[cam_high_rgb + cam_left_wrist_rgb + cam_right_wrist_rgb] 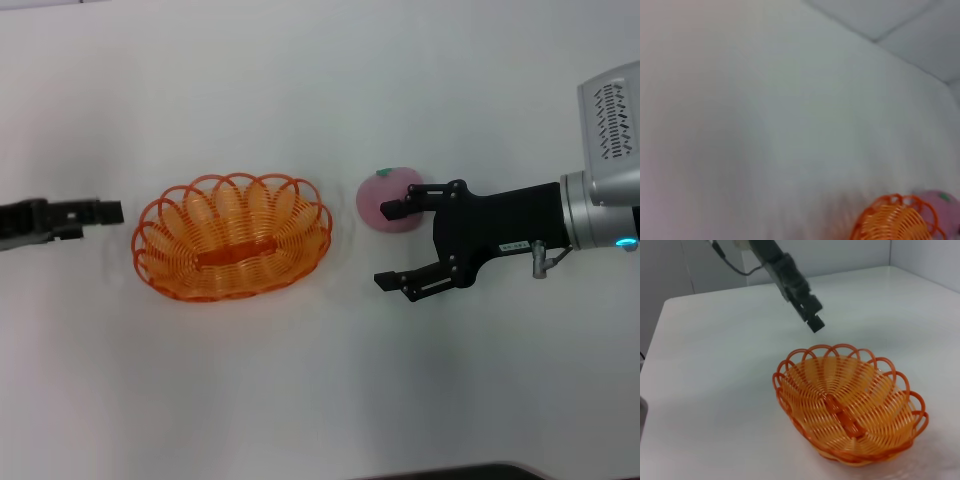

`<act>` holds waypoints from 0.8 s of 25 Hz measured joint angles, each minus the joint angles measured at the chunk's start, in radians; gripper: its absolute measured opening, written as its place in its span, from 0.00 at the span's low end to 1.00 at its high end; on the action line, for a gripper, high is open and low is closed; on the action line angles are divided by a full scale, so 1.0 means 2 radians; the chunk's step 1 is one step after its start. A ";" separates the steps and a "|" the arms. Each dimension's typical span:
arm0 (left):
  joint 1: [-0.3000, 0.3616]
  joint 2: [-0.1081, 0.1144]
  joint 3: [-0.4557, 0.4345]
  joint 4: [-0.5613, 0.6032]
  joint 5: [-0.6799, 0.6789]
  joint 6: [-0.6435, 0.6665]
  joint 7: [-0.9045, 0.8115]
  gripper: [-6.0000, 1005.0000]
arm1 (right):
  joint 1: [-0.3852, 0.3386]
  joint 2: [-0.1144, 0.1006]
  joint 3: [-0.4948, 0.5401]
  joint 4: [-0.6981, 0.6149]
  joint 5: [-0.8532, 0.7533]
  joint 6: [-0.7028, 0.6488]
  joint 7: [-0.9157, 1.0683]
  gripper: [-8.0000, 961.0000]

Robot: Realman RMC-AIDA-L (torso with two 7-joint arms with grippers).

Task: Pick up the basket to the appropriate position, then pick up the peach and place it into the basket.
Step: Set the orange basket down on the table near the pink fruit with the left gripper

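You are looking at a plain white table (300, 400) filling nearly the whole head view. In the right wrist view, a pale grey wall (840, 255) stands behind its far edge.

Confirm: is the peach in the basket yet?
No, in the head view the peach sits on the table outside the basket, by the open right gripper.

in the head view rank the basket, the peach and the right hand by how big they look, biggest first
1. The basket, clearly the largest.
2. The right hand, open beside the peach; it sits higher and nearer the camera, so its apparent size is inflated.
3. The peach, smallest, partly hidden behind one finger.
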 joint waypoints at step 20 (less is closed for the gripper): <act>0.132 -0.031 -0.058 -0.033 -0.104 0.082 0.549 0.86 | 0.002 0.001 0.003 0.000 0.002 -0.001 0.000 0.98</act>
